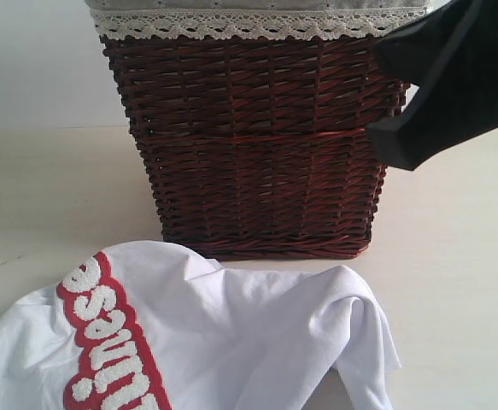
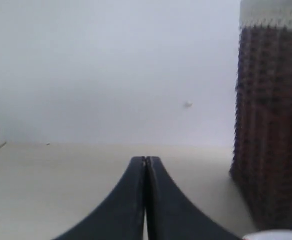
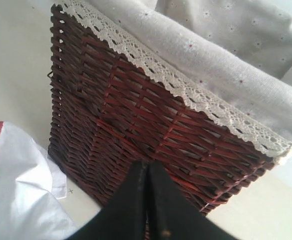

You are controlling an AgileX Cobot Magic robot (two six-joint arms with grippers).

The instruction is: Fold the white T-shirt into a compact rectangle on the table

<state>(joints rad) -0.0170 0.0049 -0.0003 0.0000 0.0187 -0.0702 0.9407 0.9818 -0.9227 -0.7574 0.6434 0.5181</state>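
While both claws hold nothing, view by view:

Exterior: the white T-shirt (image 1: 231,342) lies crumpled on the table (image 1: 43,188), at the near side of the wicker basket (image 1: 257,171). Its top fold overlaps the basket's base in the picture; I cannot tell if they touch. The shirt's lettering (image 1: 103,342), fuzzy white on red, runs along its left part. The shirt is cut off by the lower frame edge. A lace-trimmed grey liner (image 1: 257,21) folds over the basket rim. The black right arm (image 1: 454,85) sits at upper right, in front of the basket's upper right corner. Its jaws are not readable from here.

Left wrist: the left gripper (image 2: 146,159) has its fingers pressed together, tips meeting with nothing between them. It hangs over bare table, pointing toward a plain pale wall (image 2: 110,65). The basket stands off to one side, well apart from the tips. A sliver of white shows at the frame corner by the basket's foot, too small to identify.

Right wrist: the right gripper (image 3: 147,162) is also pressed together, tips meeting with nothing pinched. It points at the basket's woven side, high up near the rim; I cannot tell whether it makes contact. The T-shirt lies on the table beside the basket's near corner, a bit of the red print showing. It is clear of the fingers.
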